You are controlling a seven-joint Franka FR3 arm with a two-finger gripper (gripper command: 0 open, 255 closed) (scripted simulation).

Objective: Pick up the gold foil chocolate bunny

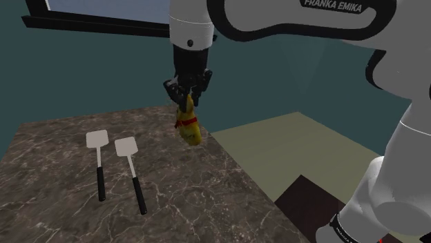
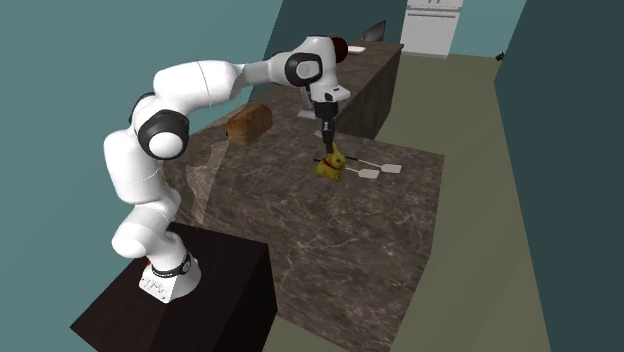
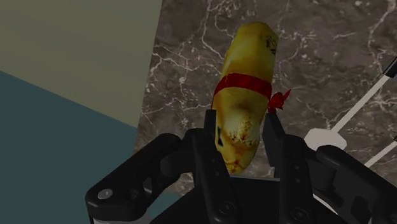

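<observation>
Well, your gripper (image 1: 187,95) is clamped on the gold bunny (image 1: 188,125), pinching only its upper end, while the body with the red ribbon (image 3: 245,84) hangs below the fingers (image 3: 213,149). It looks to be dangling well above the dark marble counter (image 1: 62,214), close to that counter's edge in the shoulder view, with floor beyond. That is your worry: the hold is small and high up, so a quick swing or jerk could let the bunny pivot or slide out, and from there it may well drop past the edge. Its smooth-looking skin probably offers little friction. The white spatulas (image 1: 99,159) lie well apart, so you need not fear clipping them
</observation>
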